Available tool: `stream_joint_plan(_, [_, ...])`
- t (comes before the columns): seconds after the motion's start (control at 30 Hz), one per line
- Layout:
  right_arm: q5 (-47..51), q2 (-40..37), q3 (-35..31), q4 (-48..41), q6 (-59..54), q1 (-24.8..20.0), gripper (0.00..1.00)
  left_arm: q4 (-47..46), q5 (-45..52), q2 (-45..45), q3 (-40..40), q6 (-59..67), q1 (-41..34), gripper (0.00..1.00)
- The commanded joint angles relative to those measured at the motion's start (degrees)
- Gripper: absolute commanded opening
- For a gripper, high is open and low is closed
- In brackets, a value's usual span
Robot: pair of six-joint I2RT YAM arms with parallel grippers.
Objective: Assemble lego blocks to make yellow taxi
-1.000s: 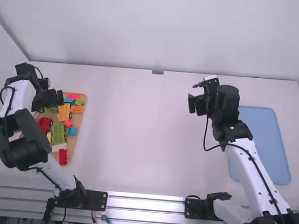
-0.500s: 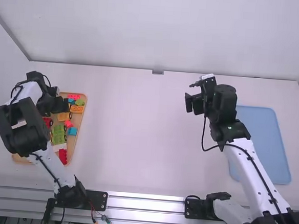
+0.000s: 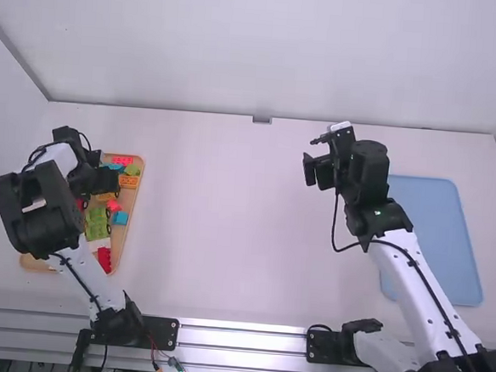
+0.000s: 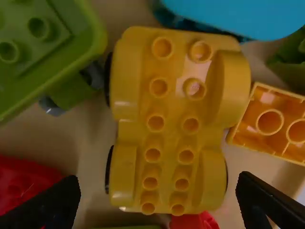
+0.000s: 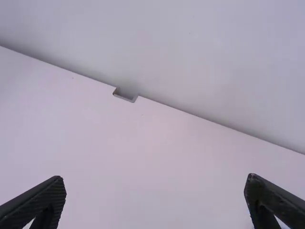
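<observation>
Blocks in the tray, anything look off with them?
The orange brick beside the yellow car base looks odd: it lies upside down, its hollow underside and round tubes facing up. Nothing looks visibly broken.

"What sort of place can be made out?"

"A robotics lab is suggested: a left arm and a right arm are mounted by metal rails at the white table's near edge."

"Is that borne out elsewhere?"

"Loose wires are exposed there; toy blocks are trayed near the left edge, and the far edge is backed by a plain white wall."
</observation>
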Motion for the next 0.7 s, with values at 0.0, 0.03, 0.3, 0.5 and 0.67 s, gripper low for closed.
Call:
stream_joint_plan(0.0, [0.0, 0.4, 1.9, 0.0, 0.2, -0.1, 0.99, 1.0, -0.2, 0.2, -1.3, -0.1, -1.7, 0.86])
stream_joint_plan(0.03, [0.0, 0.4, 1.9, -0.1, 0.2, 0.1, 0.99, 2.2, -1.2, 0.2, -1.9, -1.3, -2.3, 0.86])
stream_joint_plan(0.3, [0.0, 0.4, 1.9, -0.3, 0.2, -0.8, 0.99, 2.3, -5.7, 0.2, -2.8, -4.9, -3.9, 0.83])
stream_joint_plan(0.5, [0.0, 0.4, 1.9, -0.3, 0.1, -0.6, 0.99, 2.2, -6.8, 0.2, -2.8, -9.1, -2.7, 0.81])
stream_joint_plan(0.67, [0.0, 0.4, 1.9, -0.3, 0.2, -0.7, 0.99, 3.1, -5.4, 0.2, -2.8, -11.2, -3.1, 0.78])
